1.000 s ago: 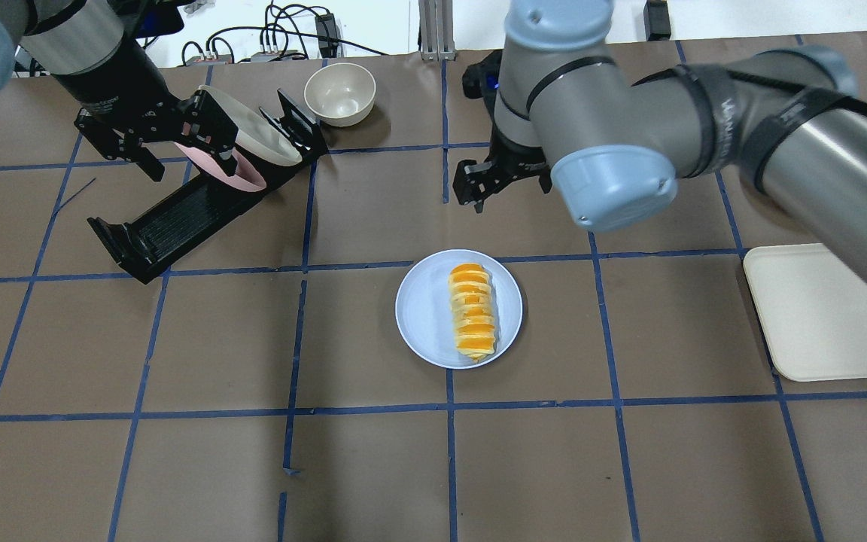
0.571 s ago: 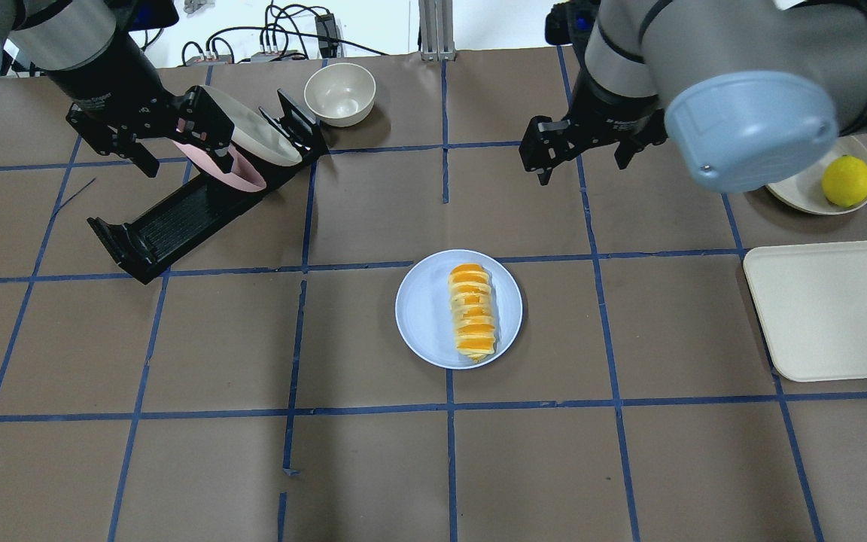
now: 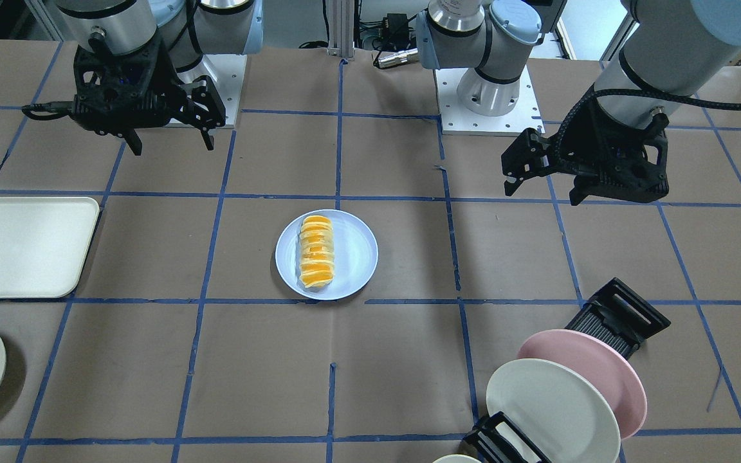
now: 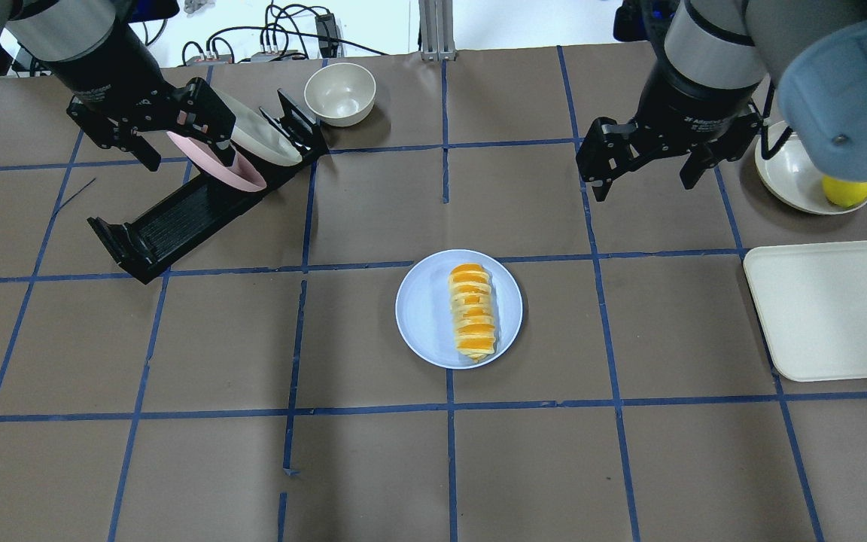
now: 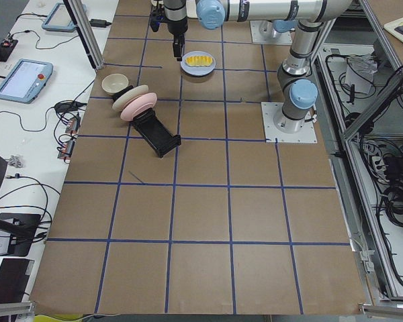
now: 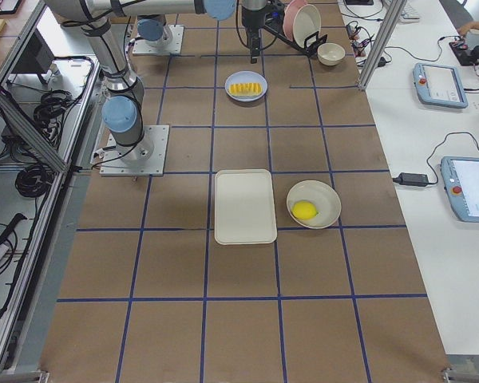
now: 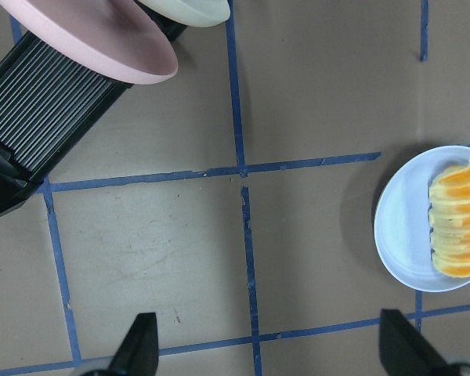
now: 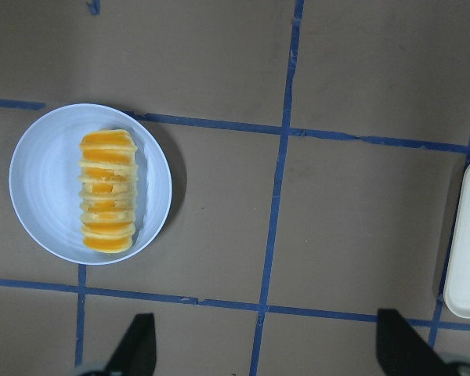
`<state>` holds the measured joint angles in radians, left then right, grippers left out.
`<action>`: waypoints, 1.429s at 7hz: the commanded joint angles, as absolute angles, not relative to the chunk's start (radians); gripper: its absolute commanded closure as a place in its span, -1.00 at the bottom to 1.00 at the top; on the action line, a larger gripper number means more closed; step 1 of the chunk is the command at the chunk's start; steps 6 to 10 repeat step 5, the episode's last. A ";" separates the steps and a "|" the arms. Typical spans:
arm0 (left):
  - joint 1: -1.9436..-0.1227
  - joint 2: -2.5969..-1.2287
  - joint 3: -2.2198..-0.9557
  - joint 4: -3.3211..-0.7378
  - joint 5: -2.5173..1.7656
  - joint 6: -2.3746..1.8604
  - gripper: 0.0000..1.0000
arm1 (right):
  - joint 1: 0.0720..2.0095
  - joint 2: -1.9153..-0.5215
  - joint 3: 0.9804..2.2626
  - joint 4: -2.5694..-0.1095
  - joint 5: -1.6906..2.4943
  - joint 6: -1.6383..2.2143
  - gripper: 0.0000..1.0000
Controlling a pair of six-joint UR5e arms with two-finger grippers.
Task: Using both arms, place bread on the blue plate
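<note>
Bread (image 4: 473,311), ridged with orange and pale-yellow stripes, lies on the blue plate (image 4: 422,312) (off-centre). I see left gripper (image 4: 189,154) and right gripper (image 4: 643,184) hanging well away, fingers spread, empty.

The table (image 4: 200,482) was covered in matt brown paper lined with blue tape (image 4: 215,414). The blue plate (image 4: 422,309) was seen smooth and matt, the bread (image 4: 472,311) ridged. The black rack (image 4: 170,222) was ribbed, the cream tray (image 4: 832,309) smooth.

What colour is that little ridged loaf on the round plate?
The small ridged loaf is striped orange and pale yellow; clearest in the right wrist view.
</note>
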<state>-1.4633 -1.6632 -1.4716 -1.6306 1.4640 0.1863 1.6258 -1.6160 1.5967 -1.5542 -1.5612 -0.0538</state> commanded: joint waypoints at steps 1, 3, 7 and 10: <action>-1.463 -1.677 -1.474 -1.625 1.460 0.189 -1.00 | 1.614 -1.624 1.603 -1.536 -1.565 -0.051 -1.00; -1.463 -1.674 -1.491 -1.618 1.460 0.190 -1.00 | 1.612 -1.628 1.603 -1.532 -1.565 -0.046 -1.00; -1.463 -1.674 -1.494 -1.618 1.459 0.192 -1.00 | 1.612 -1.628 1.605 -1.528 -1.565 -0.048 -1.00; -1.463 -1.674 -1.494 -1.618 1.459 0.192 -1.00 | 1.612 -1.628 1.605 -1.528 -1.565 -0.048 -1.00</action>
